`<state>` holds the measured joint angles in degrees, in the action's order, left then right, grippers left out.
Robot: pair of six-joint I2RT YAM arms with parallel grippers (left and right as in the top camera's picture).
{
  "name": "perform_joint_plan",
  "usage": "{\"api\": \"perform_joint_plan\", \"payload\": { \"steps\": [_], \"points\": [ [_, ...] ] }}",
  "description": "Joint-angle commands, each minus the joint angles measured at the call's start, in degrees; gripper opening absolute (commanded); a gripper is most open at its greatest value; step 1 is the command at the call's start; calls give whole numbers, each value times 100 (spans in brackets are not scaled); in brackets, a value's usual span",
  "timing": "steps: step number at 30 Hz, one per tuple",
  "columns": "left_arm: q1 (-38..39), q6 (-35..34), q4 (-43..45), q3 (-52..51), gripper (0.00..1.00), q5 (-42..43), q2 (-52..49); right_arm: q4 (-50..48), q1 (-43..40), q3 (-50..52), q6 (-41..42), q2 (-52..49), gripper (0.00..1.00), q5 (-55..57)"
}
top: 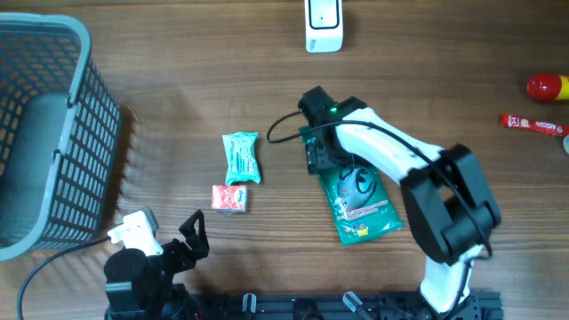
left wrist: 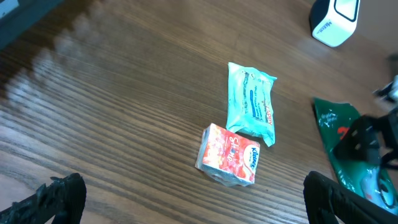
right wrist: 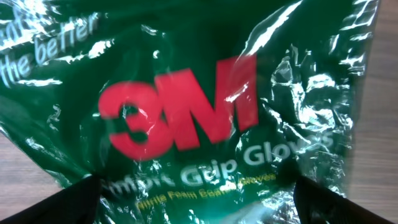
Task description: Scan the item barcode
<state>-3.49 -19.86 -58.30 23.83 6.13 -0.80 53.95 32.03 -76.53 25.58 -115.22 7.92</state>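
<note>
The green 3M glove packet (top: pixel 360 203) lies flat on the wooden table (top: pixel 178 89), right of centre, printed face up. No barcode shows on that face, so it is probably on the underside or on a part that is hidden.

The right gripper (top: pixel 318 149) hangs over the packet's far end. In the right wrist view its fingers stand wide apart at either side of the packet and grip nothing.

The glossy, crinkled film is the first risk. A pinch here may catch only a loose fold, and the packet could slide out or droop on the way up. A packet held by one end may also sag or twist, so the code would face away from the reader. Glare off the creased film could spoil a reading even when the code is well aimed.

The white barcode scanner (top: pixel 324 25) stands well apart, at the far edge of the table. That carry leaves room for a weak hold to fail.

The teal wipes packet (top: pixel 241 158) and the small red carton (top: pixel 229 197) lie to the left and near the green packet, so a sweeping lift could nudge them.

The left gripper (left wrist: pixel 198 202) waits at the near edge, fully spread and empty. It is clear of the path unless it moves in.
</note>
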Motion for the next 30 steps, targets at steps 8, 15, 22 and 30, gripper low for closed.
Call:
{"api": "perform_joint_plan", "payload": {
  "steps": [8, 15, 22, 30],
  "points": [
    [22, -31, 15, 4, 100, 68, 35, 254, 219, -17, -131, -387, 100, -170],
    [22, -33, 15, 4, 100, 68, 35, 632, 219, -302, -173, 407, 100, -87],
    [22, -33, 15, 4, 100, 68, 35, 549, 328, -59, -361, 699, 100, -92],
    [22, -31, 15, 4, 100, 68, 35, -461, 588, 1200, -365, 684, 100, 26]
  ]
}}
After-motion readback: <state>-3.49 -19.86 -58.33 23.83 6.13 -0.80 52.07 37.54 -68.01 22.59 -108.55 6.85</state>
